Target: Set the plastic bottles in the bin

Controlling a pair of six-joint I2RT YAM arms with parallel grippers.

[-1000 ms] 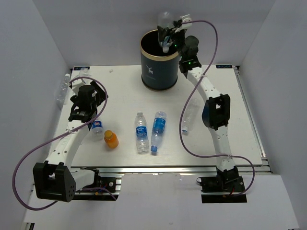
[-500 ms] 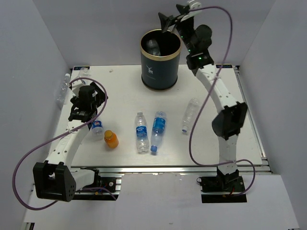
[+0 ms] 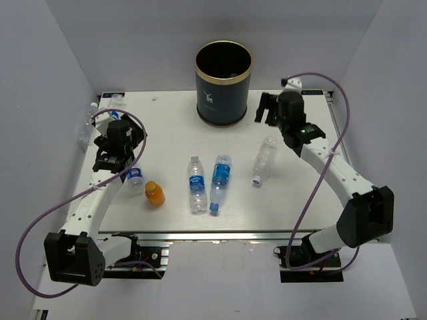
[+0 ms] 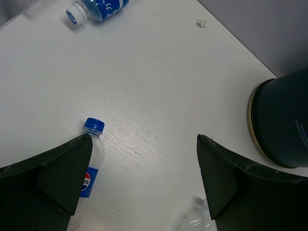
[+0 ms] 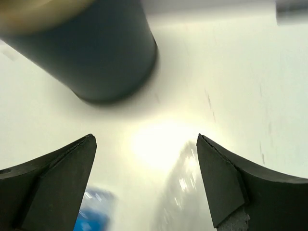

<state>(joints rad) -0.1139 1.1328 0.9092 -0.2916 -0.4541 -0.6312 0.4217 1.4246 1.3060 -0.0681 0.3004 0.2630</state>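
Observation:
The navy bin (image 3: 223, 93) with a gold rim stands at the back centre. Several plastic bottles lie on the table: a clear unlabelled one (image 3: 265, 159), two blue-labelled ones (image 3: 221, 179) (image 3: 196, 185), an orange one (image 3: 155, 194) and a Pepsi-labelled one (image 3: 136, 177). My right gripper (image 3: 265, 111) hovers open and empty just right of the bin (image 5: 86, 48), with the clear bottle (image 5: 185, 192) blurred below it. My left gripper (image 3: 111, 160) is open and empty over the table's left side, the Pepsi bottle (image 4: 91, 163) by its left finger.
Two more bottles (image 3: 90, 120) (image 3: 117, 100) lie at the table's far left edge. The left wrist view shows the bin (image 4: 284, 125) at right and a blue-labelled bottle (image 4: 98, 7) at the top. Grey walls close in the table (image 3: 173, 127).
The right gripper let its bottle go into the bin, then swung from above the bin down to the right of it. The left arm has barely shifted.

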